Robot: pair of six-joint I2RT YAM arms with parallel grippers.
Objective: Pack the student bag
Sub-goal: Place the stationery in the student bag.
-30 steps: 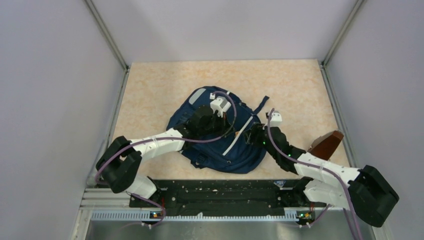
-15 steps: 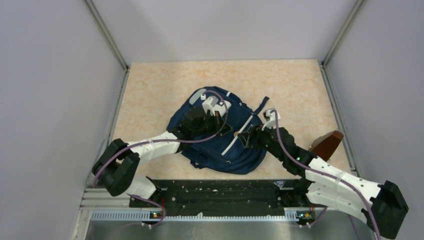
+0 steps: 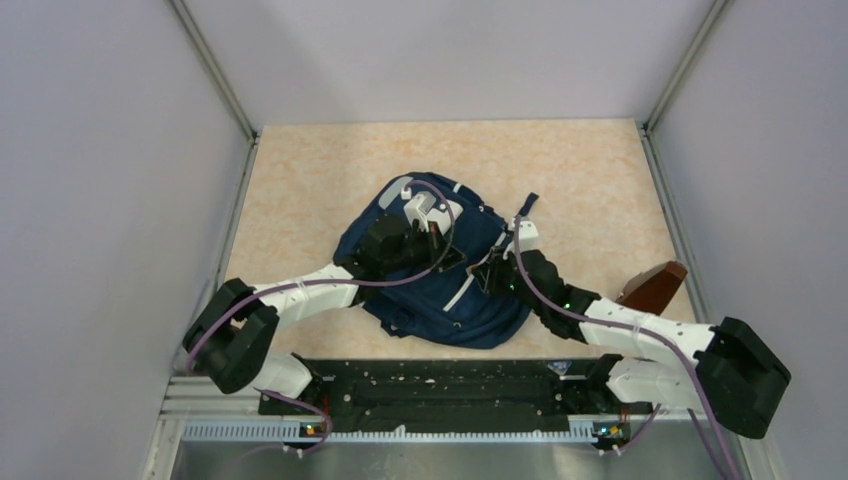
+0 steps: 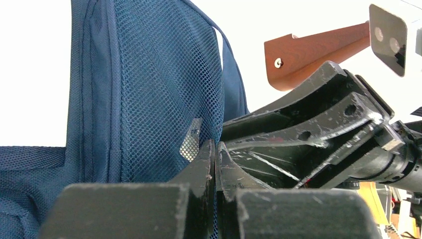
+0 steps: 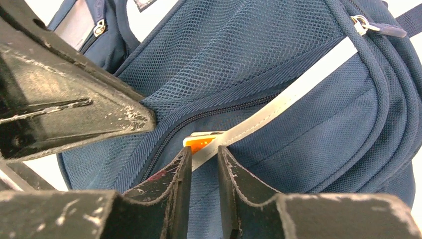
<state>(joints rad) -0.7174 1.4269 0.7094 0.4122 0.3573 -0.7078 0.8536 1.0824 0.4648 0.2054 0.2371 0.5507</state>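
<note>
The student bag [image 3: 420,300], navy blue with a white stripe [image 5: 288,97], lies in the middle of the table. My left gripper [image 4: 215,149] is shut on the bag's blue mesh fabric [image 4: 149,99], near the bag's centre [image 3: 452,254]. My right gripper [image 5: 204,152] presses on the bag's right side [image 3: 484,272]. Its jaws stand a narrow gap apart, with the stripe and blue fabric beneath their tips. An orange and white edge [image 5: 200,142] pokes out by the zipper just beyond its fingertips. The two grippers nearly touch.
A brown wooden piece [image 3: 655,285] stands at the table's right edge, also in the left wrist view [image 4: 318,55]. Grey walls enclose the table on three sides. A zipper pull [image 5: 363,25] lies on the bag's top.
My right gripper has slid left onto the bag and its jaws have narrowed over the stripe. The left gripper shifted slightly up and left, still holding the mesh.
</note>
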